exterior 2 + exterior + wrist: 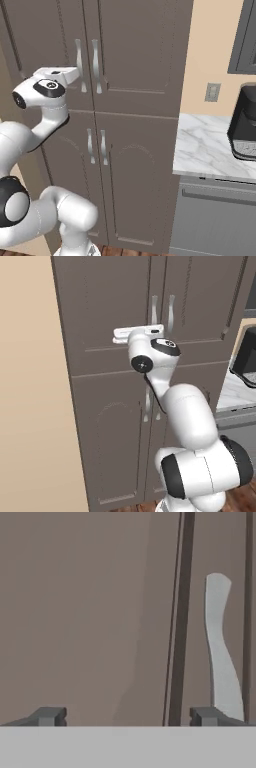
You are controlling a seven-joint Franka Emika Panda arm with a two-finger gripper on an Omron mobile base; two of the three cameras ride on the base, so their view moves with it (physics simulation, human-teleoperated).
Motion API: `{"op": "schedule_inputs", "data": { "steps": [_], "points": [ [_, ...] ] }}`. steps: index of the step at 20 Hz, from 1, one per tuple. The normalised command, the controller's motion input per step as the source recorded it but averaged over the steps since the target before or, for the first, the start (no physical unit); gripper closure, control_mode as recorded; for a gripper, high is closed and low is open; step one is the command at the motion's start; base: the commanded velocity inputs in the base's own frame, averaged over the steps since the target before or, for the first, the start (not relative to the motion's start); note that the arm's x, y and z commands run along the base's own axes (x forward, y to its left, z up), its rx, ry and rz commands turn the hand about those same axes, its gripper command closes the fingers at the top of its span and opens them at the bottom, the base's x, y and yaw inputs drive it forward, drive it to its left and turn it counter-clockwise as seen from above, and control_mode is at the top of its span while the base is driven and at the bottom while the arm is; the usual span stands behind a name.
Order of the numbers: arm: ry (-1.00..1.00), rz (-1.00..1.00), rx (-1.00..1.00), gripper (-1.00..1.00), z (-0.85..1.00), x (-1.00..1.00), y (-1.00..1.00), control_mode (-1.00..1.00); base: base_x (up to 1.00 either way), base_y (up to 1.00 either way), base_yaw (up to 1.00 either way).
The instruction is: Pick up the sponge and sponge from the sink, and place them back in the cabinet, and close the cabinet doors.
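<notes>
Grey-brown cabinet is filling the scene w/ both door pairs sitting shut. Upper plain-panel cabinet doors are showing silver handles side by side at the centre seam; arched-panel doors are sitting below. Gripper is pointing at the upper door face, jaws spread wide, pinching nothing; its right fingertip is sitting just beside a handle's lower end. Marble counter is lying to the right, carrying a black appliance.
</notes>
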Motion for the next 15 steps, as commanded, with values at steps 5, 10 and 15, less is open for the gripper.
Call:
{"op": "schedule_inputs", "data": {
  "steps": [5,10,15],
  "points": [
    [0.04,0.02,0.0,-1.0,0.0,0.25,0.0,-1.0,0.0,0.0,0.0],
    [0.05,0.02,0.0,-1.0,0.0,0.18,0.0,-1.0,0.0,0.0,0.0],
    [0.06,0.02,0.0,-1.0,0.0,0.11,0.0,-1.0,0.0,0.0,0.0]
  ]
}}
